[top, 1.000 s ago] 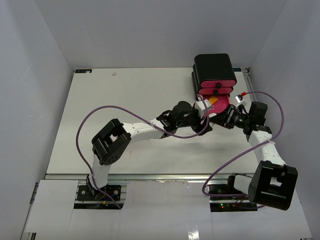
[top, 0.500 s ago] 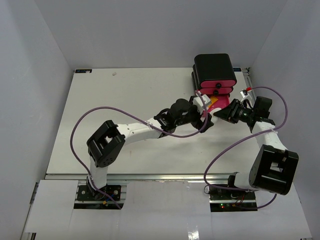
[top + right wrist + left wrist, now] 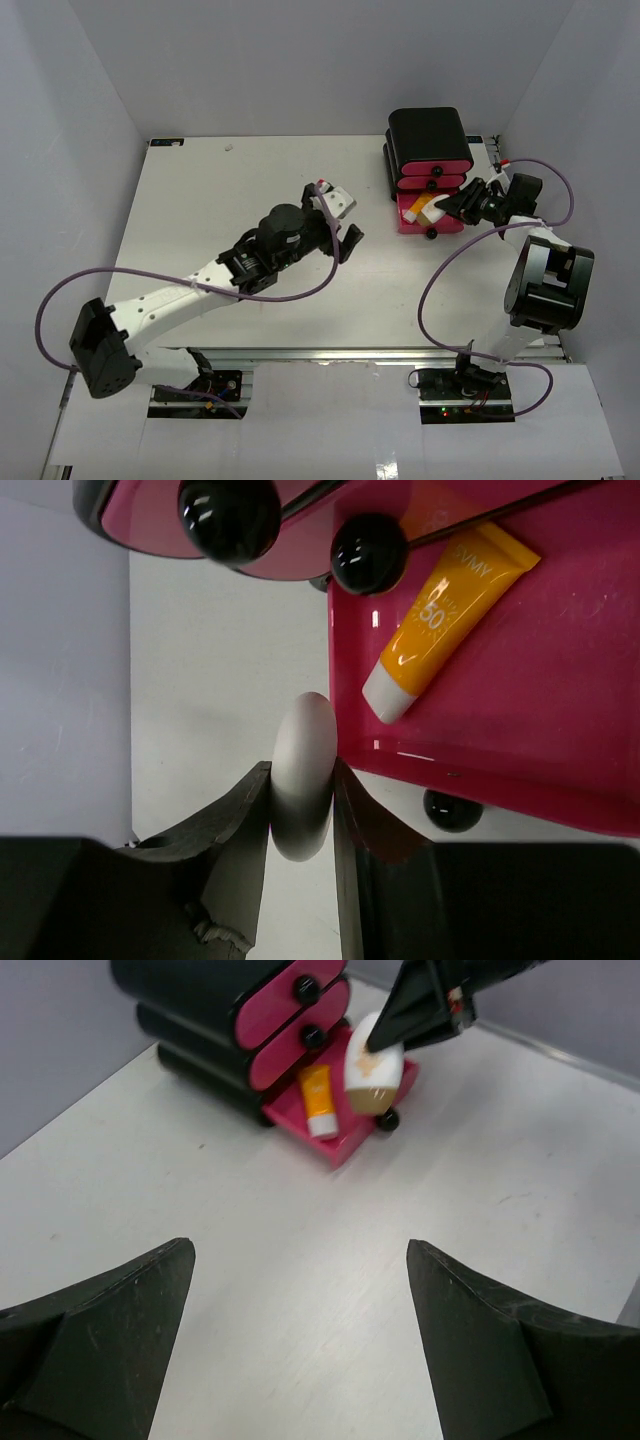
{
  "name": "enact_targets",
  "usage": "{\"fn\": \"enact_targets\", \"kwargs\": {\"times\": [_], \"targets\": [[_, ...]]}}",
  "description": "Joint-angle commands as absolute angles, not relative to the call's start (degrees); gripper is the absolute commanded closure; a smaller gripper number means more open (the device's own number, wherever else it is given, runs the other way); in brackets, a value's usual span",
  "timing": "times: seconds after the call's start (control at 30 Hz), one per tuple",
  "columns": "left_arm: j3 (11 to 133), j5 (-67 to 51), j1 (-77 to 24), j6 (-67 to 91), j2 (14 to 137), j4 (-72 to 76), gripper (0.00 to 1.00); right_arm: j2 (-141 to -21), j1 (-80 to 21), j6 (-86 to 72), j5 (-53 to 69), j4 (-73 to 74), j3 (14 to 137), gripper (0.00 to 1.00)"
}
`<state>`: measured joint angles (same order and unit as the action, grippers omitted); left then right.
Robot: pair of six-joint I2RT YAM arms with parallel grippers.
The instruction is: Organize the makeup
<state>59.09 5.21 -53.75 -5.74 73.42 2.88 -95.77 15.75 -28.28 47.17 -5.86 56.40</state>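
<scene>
Right hand [image 3: 301, 792] | pinching beige-white oval piece [image 3: 305, 745] | left hand [image 3: 298, 1252] wide open

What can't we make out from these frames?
- Upper two drawers: contents hidden behind shut fronts, all views.
- Bottom drawer: rear covered by drawers above, right wrist view.
- Oval piece: whether it touches the drawer rim, unclear.
- Orange tube: print too small, top view.
</scene>
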Motion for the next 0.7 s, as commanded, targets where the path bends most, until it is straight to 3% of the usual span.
{"fn": "enact_targets", "kwargs": {"times": [0.0, 0.1, 0.27, 0.53, 0.67], "targets": [[50.28, 12.33, -51.31, -7.91, 61.10, -3.59, 0.02, -100.57, 15.91, -30.82, 44.48, -10.84, 64.37, 0.83], [44.14, 13.98, -50.52, -8.00, 54.85, -2.74, 0.02, -102.73, 15.91, -27.12, 41.15, -8.63, 67.24, 0.79], [40.17, 15.91, -50.28, -8.35, 51.42, -1.67, 0.02, -104.85, 15.82, -21.82, 37.98, -4.15, 69.26, 0.55], [39.71, 13.98, -50.19, -6.72, 51.47, -2.23, 0.02, -100.34, 15.82, -14.21, 32.73, -1.06, 66.92, 0.39], [38.47, 13.09, -50.21, -5.74, 49.80, -1.87, 0.02, -96.13, 15.82, -10.23, 29.58, -0.47, 65.44, 0.38]]}}
